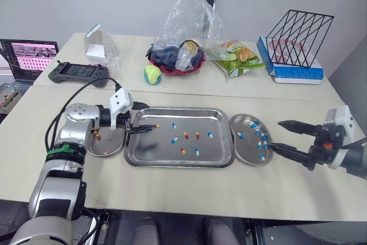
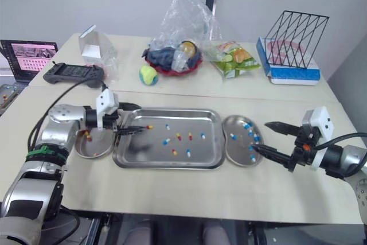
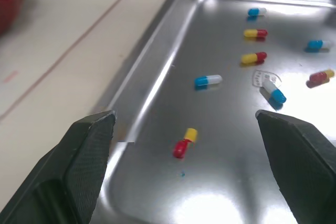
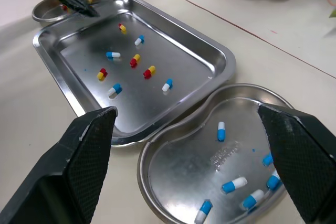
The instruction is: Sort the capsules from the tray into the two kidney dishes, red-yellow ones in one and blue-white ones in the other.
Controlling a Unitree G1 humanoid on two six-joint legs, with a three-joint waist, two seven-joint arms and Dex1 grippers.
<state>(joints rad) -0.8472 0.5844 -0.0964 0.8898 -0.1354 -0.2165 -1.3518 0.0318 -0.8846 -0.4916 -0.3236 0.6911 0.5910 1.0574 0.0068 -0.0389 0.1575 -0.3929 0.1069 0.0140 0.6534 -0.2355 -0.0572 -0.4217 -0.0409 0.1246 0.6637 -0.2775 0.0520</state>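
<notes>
Left wrist view: red-yellow capsule [image 3: 185, 142] lies just fwd of spread left hand [image 3: 184, 116].

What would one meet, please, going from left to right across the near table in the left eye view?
left kidney dish → tray → right kidney dish → right gripper
</notes>
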